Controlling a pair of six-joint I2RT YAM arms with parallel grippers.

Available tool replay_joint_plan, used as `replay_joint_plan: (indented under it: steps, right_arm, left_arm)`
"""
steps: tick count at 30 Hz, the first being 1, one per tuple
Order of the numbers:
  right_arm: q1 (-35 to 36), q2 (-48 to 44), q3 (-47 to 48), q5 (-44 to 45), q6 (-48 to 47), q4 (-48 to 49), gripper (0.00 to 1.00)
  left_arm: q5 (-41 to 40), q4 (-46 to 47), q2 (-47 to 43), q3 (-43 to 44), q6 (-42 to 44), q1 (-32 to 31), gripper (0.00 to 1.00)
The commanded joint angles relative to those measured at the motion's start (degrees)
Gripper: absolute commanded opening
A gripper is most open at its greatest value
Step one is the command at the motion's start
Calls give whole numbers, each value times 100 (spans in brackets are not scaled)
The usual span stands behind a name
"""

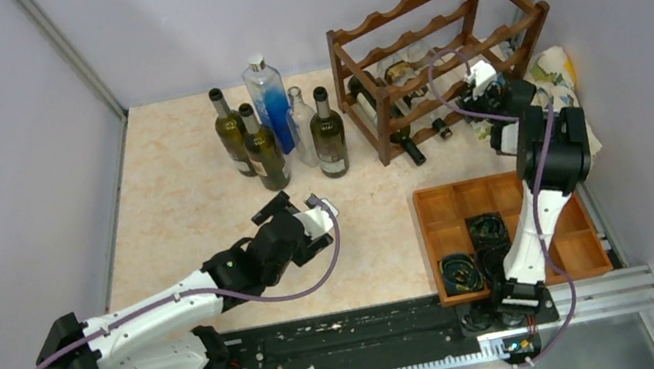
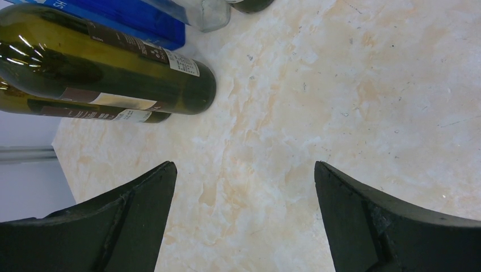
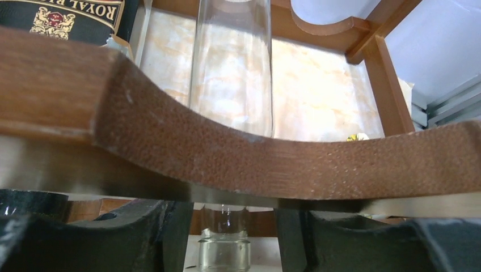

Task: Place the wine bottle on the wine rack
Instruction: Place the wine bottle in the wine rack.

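Observation:
The dark reddish-brown wine rack (image 1: pixel 438 33) stands at the back right. Dark bottles lie in its lower tier (image 1: pixel 401 136). A clear glass bottle (image 3: pixel 231 73) lies in the rack across a scalloped rail (image 3: pixel 283 164). My right gripper (image 1: pixel 481 88) is at the rack's right front. In its wrist view the gripper (image 3: pixel 233 226) is open, with the bottle's neck (image 3: pixel 224 249) between the fingers and gaps on both sides. My left gripper (image 1: pixel 316 213) is open and empty over the table, below several standing bottles (image 1: pixel 327 134); its wrist view (image 2: pixel 244 170) shows tabletop and some of the bottles.
A flat wooden compartment tray (image 1: pixel 444 209) holding coiled cables lies at the front right, by the right arm. A crumpled cloth (image 1: pixel 555 71) sits beside the rack's right end. Green bottles (image 2: pixel 113 73) and a blue-tinted bottle (image 2: pixel 125 17) stand close ahead of the left gripper. A labelled dark bottle (image 3: pixel 62 17) lies beside the clear one.

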Motion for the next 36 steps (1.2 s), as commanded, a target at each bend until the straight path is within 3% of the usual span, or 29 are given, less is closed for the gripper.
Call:
replay_joint_plan:
  steps: [1, 8, 15, 26, 29, 36]
  right_arm:
    - [48, -46, 268, -43, -147, 371, 53]
    - [41, -161, 177, -56, -92, 344, 57]
    - [-147, -742, -221, -283, -32, 282, 68]
    - [-829, -1661, -644, -1260, -21, -803, 71]
    - [-932, -2146, -703, -1385, -381, -1839, 71]
    - [-939, -3476, 15, -1451, -1195, -5781, 77]
  left_arm:
    - [-88, 95, 30, -2, 56, 25, 97]
    - [-99, 75, 26, -2, 58, 25, 97]
    - [-62, 48, 6, 19, 30, 23, 97]
    - [55, -3, -152, 80, -41, 25, 98]
    - [105, -8, -240, 103, -67, 21, 98]
    - [364, 73, -642, 161, -205, 32, 98]
